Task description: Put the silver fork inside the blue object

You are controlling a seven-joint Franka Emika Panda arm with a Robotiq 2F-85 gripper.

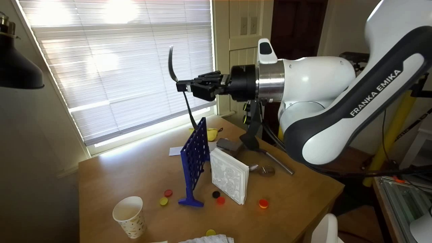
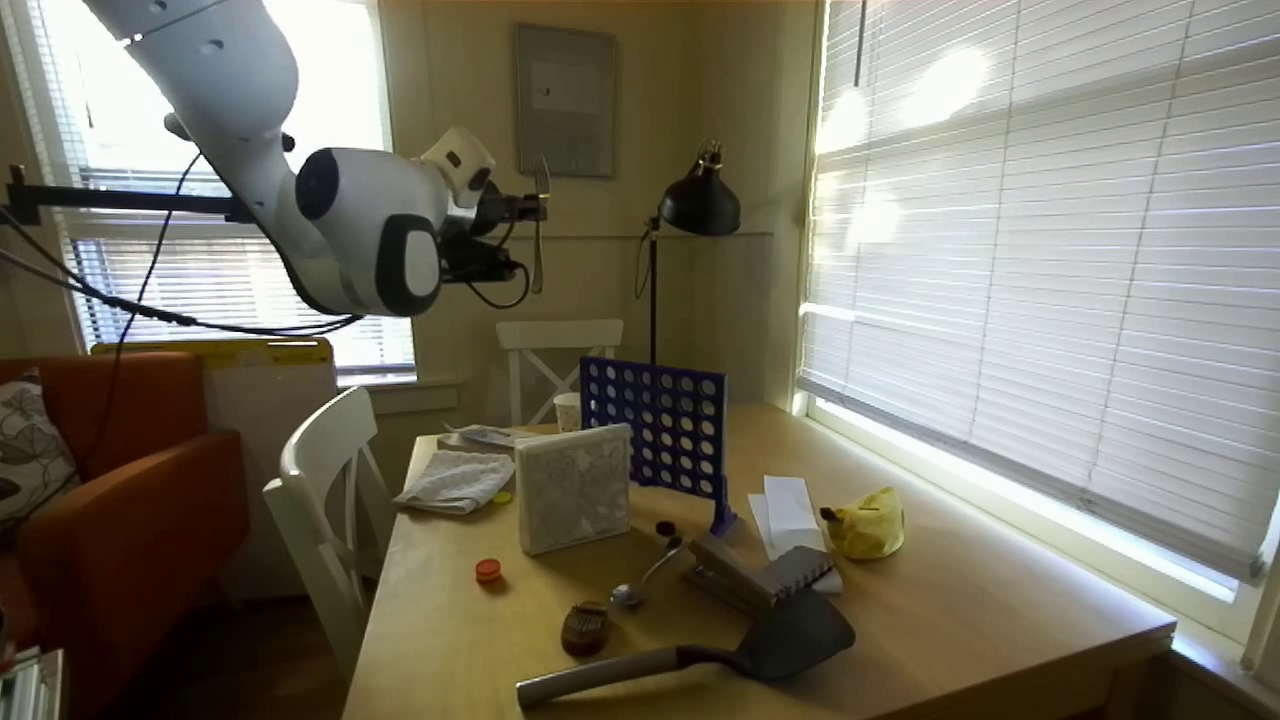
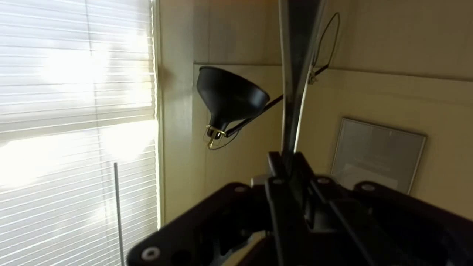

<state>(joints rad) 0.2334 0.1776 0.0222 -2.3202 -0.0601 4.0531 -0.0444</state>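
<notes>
My gripper (image 1: 181, 86) is shut on the silver fork (image 1: 188, 107), high above the table. The gripper (image 2: 541, 208) and fork (image 2: 538, 255) also show in an exterior view, with the tines up and the handle hanging down. In the wrist view the fork (image 3: 296, 74) rises from between the fingertips (image 3: 290, 162). The blue object (image 1: 195, 153), an upright grid panel, stands on the table below the fork. The handle's lower end overlaps its top edge in that exterior view. A gap shows between them over the blue object (image 2: 676, 430) in an exterior view.
A white box (image 1: 229, 173) stands beside the blue panel. A paper cup (image 1: 130, 217), a spatula (image 2: 800, 640), a spoon (image 2: 628, 594), a yellow cloth item (image 2: 868, 525) and several small discs lie around. A black lamp (image 3: 229, 98) stands by the window.
</notes>
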